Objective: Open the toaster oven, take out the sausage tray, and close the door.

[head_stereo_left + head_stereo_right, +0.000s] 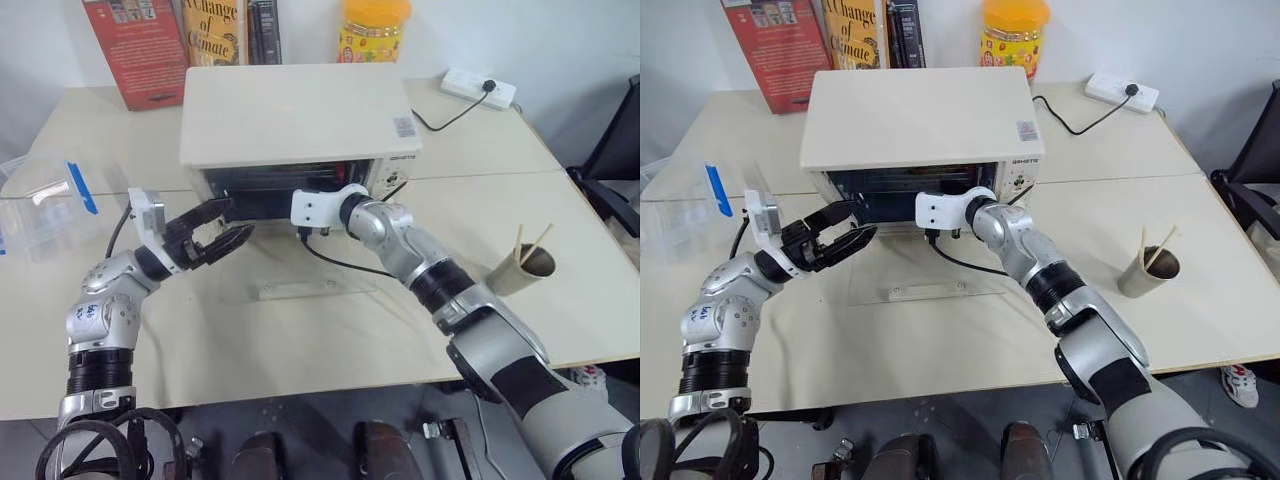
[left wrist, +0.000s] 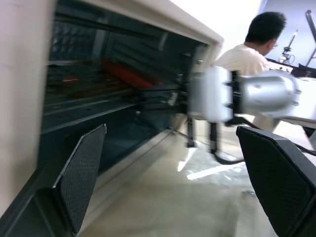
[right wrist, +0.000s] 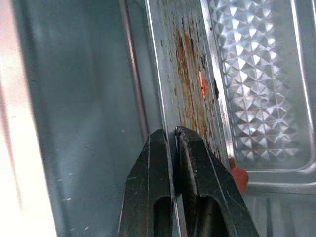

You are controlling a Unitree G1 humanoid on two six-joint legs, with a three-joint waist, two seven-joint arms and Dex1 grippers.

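Yellow book [image 1: 852, 32] behind the toaster oven [image 1: 918, 115] reads "Change of Climate". Oven's small label, red book and jar print are unreadable.

You're looking past the left gripper [image 2: 173, 173], its two black fingers spread wide apart with nothing between them, into the open toaster oven [image 2: 123, 59]. The right gripper [image 2: 163, 94] reaches into the dark cavity, where a red sausage [image 2: 126, 75] lies. A person [image 2: 247, 49] sits in the background.
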